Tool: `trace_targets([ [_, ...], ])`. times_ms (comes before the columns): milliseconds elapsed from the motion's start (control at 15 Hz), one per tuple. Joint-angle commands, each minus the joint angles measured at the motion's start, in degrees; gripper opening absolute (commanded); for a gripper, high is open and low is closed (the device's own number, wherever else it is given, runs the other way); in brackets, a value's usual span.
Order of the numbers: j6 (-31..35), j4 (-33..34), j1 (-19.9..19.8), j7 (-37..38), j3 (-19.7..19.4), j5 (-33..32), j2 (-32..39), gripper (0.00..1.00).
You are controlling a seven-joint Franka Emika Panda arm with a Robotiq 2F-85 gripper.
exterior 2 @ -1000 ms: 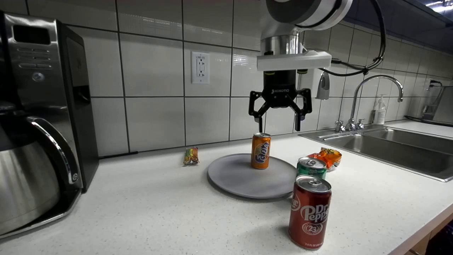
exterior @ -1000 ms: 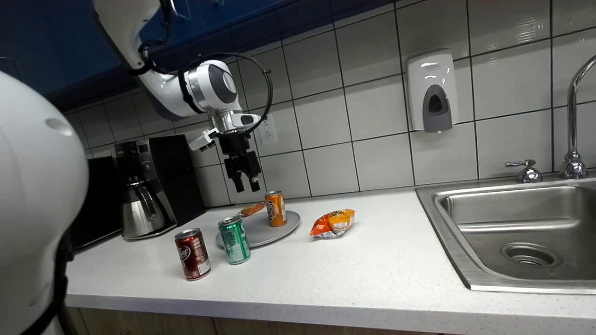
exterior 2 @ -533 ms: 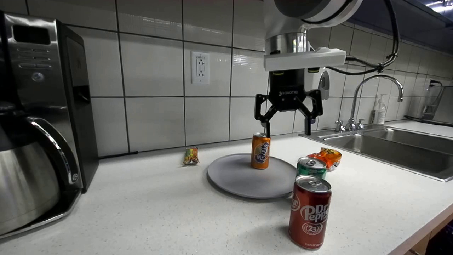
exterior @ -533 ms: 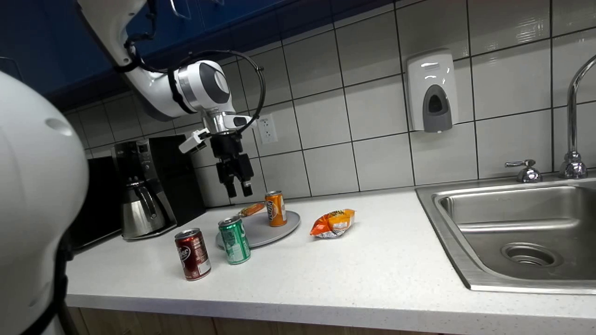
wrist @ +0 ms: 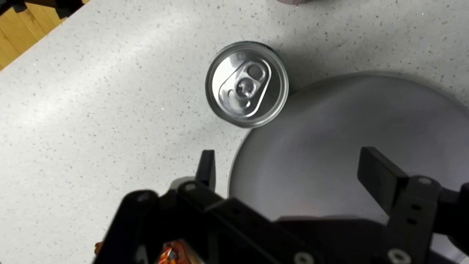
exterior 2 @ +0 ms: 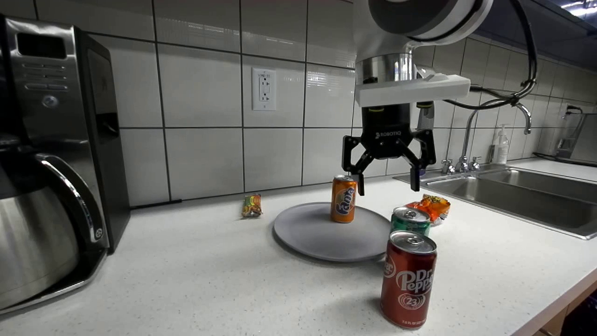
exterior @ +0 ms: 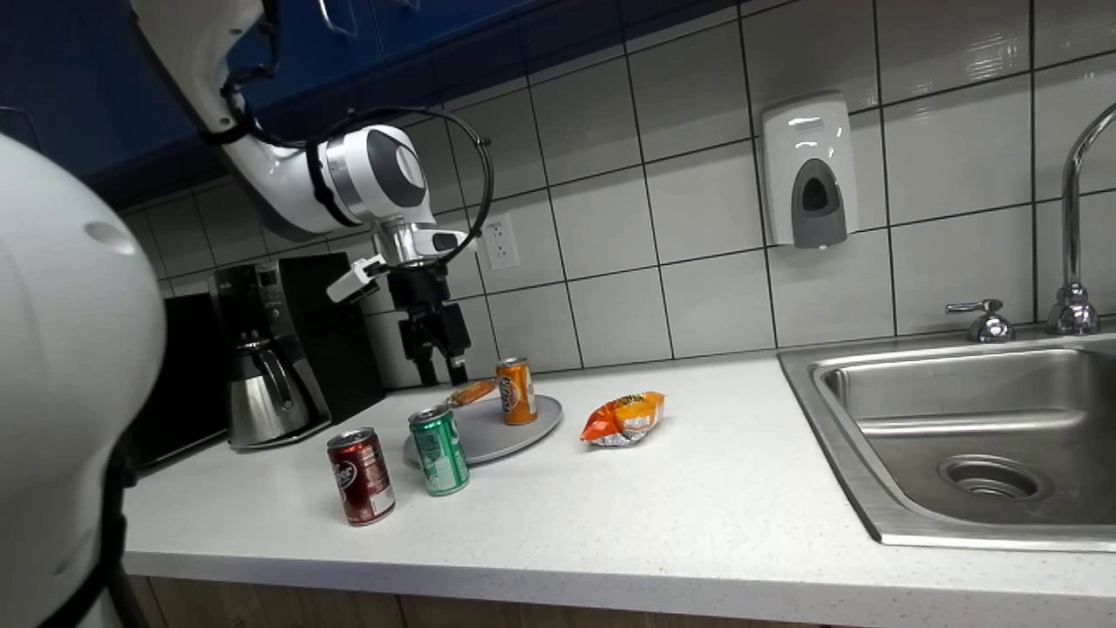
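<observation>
The green can (wrist: pixel 247 84) stands upright on the worktop (exterior: pixel 697 515), just beside the gray plate (exterior 2: pixel 308 235); whether it touches the rim cannot be told. The tool (exterior 2: pixel 388 191) hangs higher up, its fingers (wrist: pixel 381 179) spread wide with nothing between them; in the wrist view one finger shows over the plate and the other near its edge, with the can ahead of the gap. This reads as positioning before any grip: closing on that can would call for bringing the gap over its lid, then lowering with a finger on each side. The orange can (exterior 2: pixel 343 199) stands upright on the plate, the red can (exterior 2: pixel 409 284) is near the green one, and an orange snack bag (exterior: pixel 623 419) lies between the plate and the sink (exterior: pixel 841 436).
</observation>
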Motion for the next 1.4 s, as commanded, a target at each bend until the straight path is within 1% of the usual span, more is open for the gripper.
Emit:
trace_targets([
  [0,3.1,-3.2,-0.6,-1.7,0.7,0.6,-2.3,1.00],
  [667,10.0,-9.1,-0.7,-3.9,0.7,0.3,-3.0,1.00],
  [1333,14.9,-14.9,-0.8,-4.6,0.9,0.9,-5.5,1.00],
])
